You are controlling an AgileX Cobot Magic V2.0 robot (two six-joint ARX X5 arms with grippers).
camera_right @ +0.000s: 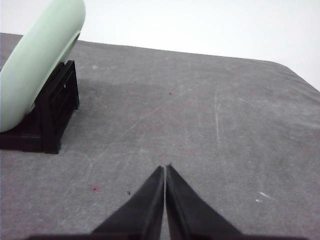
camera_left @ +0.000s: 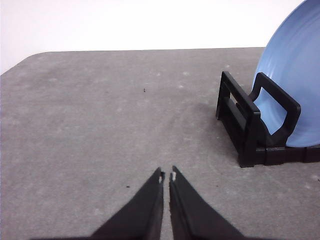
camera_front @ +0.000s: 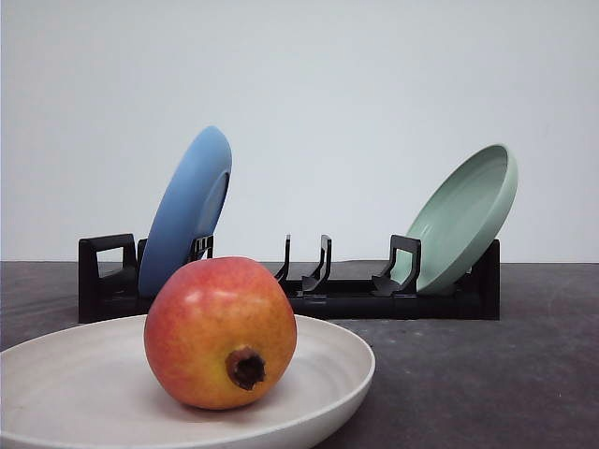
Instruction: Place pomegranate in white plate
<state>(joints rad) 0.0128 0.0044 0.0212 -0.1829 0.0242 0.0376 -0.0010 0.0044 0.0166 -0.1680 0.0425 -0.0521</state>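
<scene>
The pomegranate [camera_front: 221,331], red blending to orange-yellow with a dark calyx nub facing the camera, rests inside the white plate [camera_front: 56,393] at the near left of the front view. In the left wrist view, my left gripper [camera_left: 167,176] is shut with nothing in it, hovering over bare grey table. My right gripper [camera_right: 164,169] is likewise shut and empty above the grey tabletop.
A black dish rack [camera_front: 356,297] stands across the back of the table. A blue plate [camera_front: 187,211] leans in its left end [camera_left: 295,75]. A pale green plate [camera_front: 465,217] leans in its right end [camera_right: 37,65].
</scene>
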